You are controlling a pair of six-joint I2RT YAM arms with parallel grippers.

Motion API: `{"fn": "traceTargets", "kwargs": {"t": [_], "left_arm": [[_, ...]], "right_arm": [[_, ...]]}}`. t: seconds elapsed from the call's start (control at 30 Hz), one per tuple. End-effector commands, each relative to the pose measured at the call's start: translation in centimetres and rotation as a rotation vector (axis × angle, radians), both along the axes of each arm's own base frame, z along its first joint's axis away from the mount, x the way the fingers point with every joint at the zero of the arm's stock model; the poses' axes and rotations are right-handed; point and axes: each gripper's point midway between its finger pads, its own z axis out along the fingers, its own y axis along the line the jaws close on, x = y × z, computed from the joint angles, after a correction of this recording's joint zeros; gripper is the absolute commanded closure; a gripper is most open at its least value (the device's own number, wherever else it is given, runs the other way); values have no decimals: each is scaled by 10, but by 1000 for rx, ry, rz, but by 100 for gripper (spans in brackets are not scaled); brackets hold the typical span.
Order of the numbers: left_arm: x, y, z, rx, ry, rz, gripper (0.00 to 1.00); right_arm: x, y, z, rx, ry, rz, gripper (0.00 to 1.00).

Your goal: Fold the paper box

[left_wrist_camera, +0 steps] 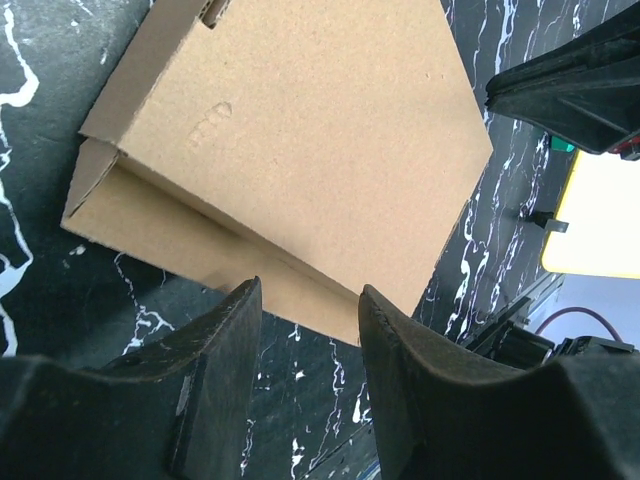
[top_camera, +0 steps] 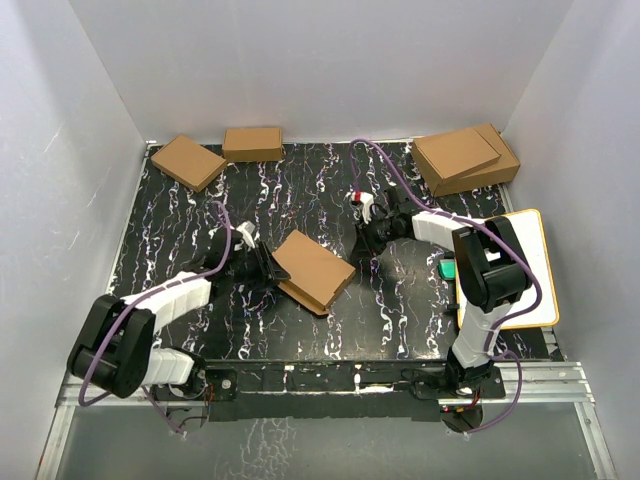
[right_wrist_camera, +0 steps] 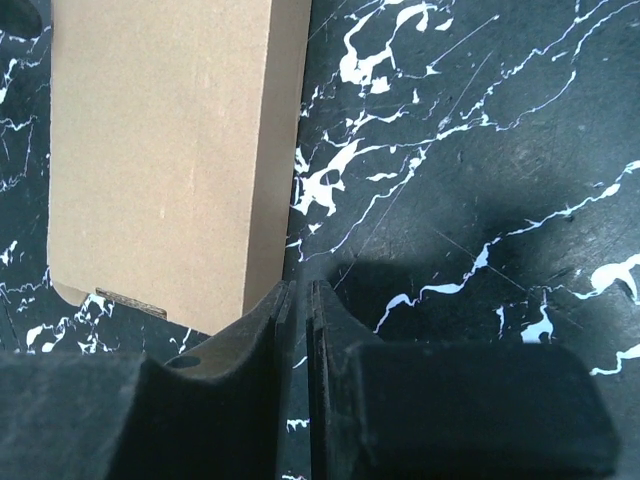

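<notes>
**A:** From above, where's the paper box (top_camera: 316, 270)?

**B:** Mid-desk (top_camera: 180, 220), mostly folded up and lying askew. The left fingers (top_camera: 270, 268) are at its left edge, and the right fingers (top_camera: 370, 242) are apart from it on the right.

**A:** Left wrist view?

**B:** Fingers apart, with the box edge just beyond them. One side lip is raised, so they're probably lined up to press it.

**A:** Right wrist?

**B:** Fingers together on nothing, and the box is just to their left. Likely meant to nudge it.

A robotics lab cell — plain white panels (top_camera: 300, 60) wall in a black marbled counter (top_camera: 300, 200), two cabled arms (top_camera: 170, 300) (top_camera: 480, 290) bolted to a metal rail (top_camera: 330, 380).
</notes>
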Motion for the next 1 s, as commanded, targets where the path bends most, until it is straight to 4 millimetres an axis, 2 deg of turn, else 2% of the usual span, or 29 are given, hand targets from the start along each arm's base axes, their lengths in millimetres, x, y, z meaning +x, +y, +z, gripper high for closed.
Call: {"fn": "traceTargets", "kwargs": {"t": [0.0, 0.2, 0.47, 0.57, 0.67, 0.83, 0.97], "left_arm": [[20, -12, 13, -18, -61, -13, 58], [30, -20, 3, 5, -45, -30, 58], [53, -30, 7, 28, -74, -59, 58], [62, -36, 11, 24, -89, -78, 58], [67, -37, 16, 37, -109, -92, 57], [60, -28, 33, 86, -193, -139, 55], [46, -22, 45, 107, -271, -212, 54]], "right_arm": [[3, -1, 6, -5, -46, 44, 85], [-8, 0, 5, 2, -17, 104, 85], [-25, 7, 8, 21, -21, 188, 85], [-21, 6, 10, 5, -31, 176, 85], [-8, -3, 14, -24, -58, 130, 82], [7, -25, 34, -25, -132, 75, 76], [-1, -24, 57, 31, -209, 121, 69]]}}
